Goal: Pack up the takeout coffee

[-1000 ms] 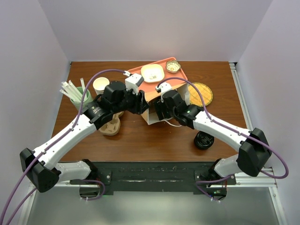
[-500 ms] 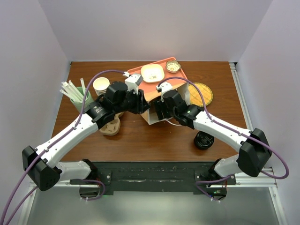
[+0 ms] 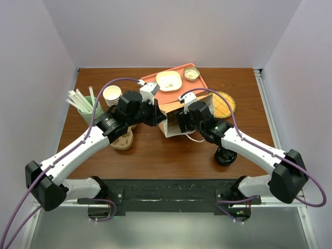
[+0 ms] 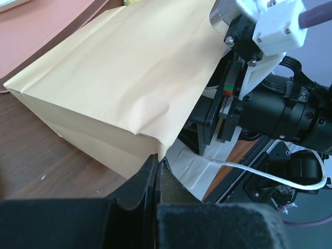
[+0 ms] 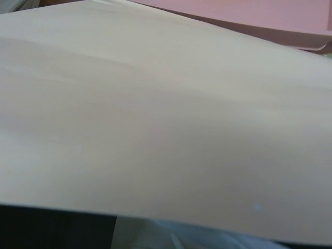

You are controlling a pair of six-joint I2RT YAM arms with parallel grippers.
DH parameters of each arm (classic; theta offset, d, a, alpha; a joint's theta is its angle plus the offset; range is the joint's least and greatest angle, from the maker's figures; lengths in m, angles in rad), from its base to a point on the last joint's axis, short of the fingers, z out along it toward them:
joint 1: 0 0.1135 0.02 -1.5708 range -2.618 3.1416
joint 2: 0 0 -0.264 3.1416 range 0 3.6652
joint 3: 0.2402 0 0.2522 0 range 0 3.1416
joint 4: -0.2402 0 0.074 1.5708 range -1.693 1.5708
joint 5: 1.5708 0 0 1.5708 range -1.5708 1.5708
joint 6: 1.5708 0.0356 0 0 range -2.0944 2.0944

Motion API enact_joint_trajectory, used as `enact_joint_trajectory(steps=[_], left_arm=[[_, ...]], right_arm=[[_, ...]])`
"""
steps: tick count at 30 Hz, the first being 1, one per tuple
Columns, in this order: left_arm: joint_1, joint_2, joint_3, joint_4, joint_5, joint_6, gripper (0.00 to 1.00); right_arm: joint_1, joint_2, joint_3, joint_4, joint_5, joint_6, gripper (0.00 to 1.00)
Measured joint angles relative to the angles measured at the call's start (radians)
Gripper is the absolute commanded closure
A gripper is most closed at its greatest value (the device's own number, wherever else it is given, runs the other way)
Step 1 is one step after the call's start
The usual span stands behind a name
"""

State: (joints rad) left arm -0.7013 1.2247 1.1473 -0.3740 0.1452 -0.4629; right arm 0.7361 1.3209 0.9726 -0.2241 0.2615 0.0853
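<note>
Left gripper (image 4: 157,162) is pinched shut on the lip of the brown paper bag (image 4: 119,78), which lies on its side mid-desk (image 3: 171,155). I'd lift that lip gently so the mouth gapes wide for the right gripper (image 3: 185,121). Its tips are part open and buried in the mouth, so I can't tell whether the takeout coffee is in there. Black round piece (image 3: 225,155) by the near-right edge: cup underneath? Can't tell.
</note>
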Motion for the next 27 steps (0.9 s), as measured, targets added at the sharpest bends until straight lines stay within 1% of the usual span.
enact_joint_trajectory(steps=[9,12,13,16,27], left_arm=[[0.0,0.0,-0.018,0.031,0.023,0.0,1.0],[0.0,0.0,-0.035,0.055,0.043,-0.001,1.0],[0.0,0.0,-0.041,0.064,0.049,-0.002,1.0],[0.0,-0.001,-0.051,0.077,0.062,-0.002,1.0],[0.0,-0.004,-0.063,0.086,0.064,0.001,1.0]], right_arm=[[-0.013,0.002,-0.021,0.013,-0.021,-0.035,0.32],[-0.018,0.024,-0.01,0.001,-0.01,-0.044,0.37],[-0.019,0.04,0.0,-0.002,-0.005,-0.045,0.42],[-0.021,0.074,0.014,0.0,0.01,-0.043,0.47],[-0.021,0.064,0.048,-0.003,0.014,-0.005,0.48]])
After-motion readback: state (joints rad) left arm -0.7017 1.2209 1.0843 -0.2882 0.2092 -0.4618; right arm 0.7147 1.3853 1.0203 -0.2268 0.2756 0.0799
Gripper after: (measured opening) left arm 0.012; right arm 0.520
